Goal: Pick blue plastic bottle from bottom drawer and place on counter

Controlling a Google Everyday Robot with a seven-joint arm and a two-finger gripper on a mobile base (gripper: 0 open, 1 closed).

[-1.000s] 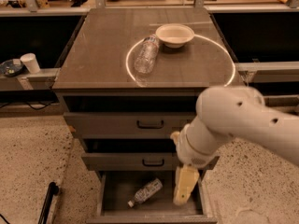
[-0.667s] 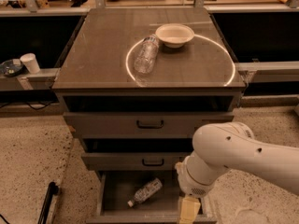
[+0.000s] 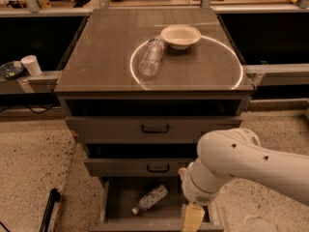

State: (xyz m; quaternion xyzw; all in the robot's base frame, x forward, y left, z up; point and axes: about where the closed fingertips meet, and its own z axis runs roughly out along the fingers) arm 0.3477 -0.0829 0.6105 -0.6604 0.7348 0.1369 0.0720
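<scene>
Camera view, glossy counter [image 3: 96, 66], speckled floor [image 3: 34, 168], jaws at bottom drawer [image 3: 121, 193]

Smooth white rounded arm [image 3: 241, 163] (small dark holes [image 3: 264, 157]), cream claw [image 3: 193, 218] over bottom drawer [image 3: 120, 199]

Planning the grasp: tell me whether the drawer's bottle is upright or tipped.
Tipped: blue plastic bottle lies flat on the bottom drawer floor; end effector hangs right of it.

Two bottles: a blue plastic bottle [image 3: 150, 199] in the bottom drawer [image 3: 120, 203], another bottle [image 3: 151, 57] on the bench [image 3: 101, 57]. One bowl [image 3: 180, 36], one paper cup [image 3: 32, 65], three drawers [image 3: 154, 128], one tool [image 3: 193, 217] at the lower edge, right of centre.
</scene>
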